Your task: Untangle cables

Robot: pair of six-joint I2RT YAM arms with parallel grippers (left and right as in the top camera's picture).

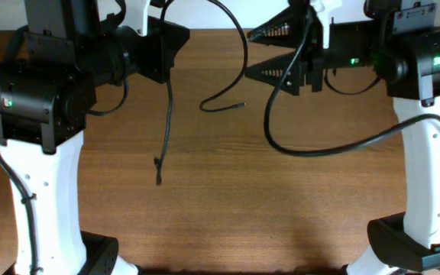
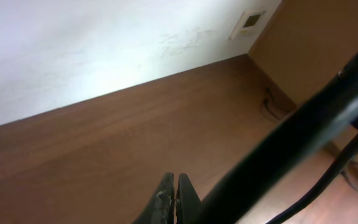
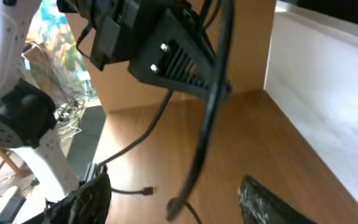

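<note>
Ahead of the left end effector [image 2: 174,186], the brown table [image 2: 104,143] meets a white wall [image 2: 73,50] bearing a small plate [image 2: 252,22]; a tan panel [image 2: 316,43] stands to its right. Light glares on the wall.

Yeah, so your left gripper [image 2: 175,186] was pinched shut on a cable [image 1: 166,114], pointing to 3 o'clock. Your right gripper [image 1: 257,52] pointed back toward 9 o'clock, fingers spread wide.

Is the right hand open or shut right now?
Open. The right hand shows its fingers spread wide apart, in overhead and wrist views alike.
</note>
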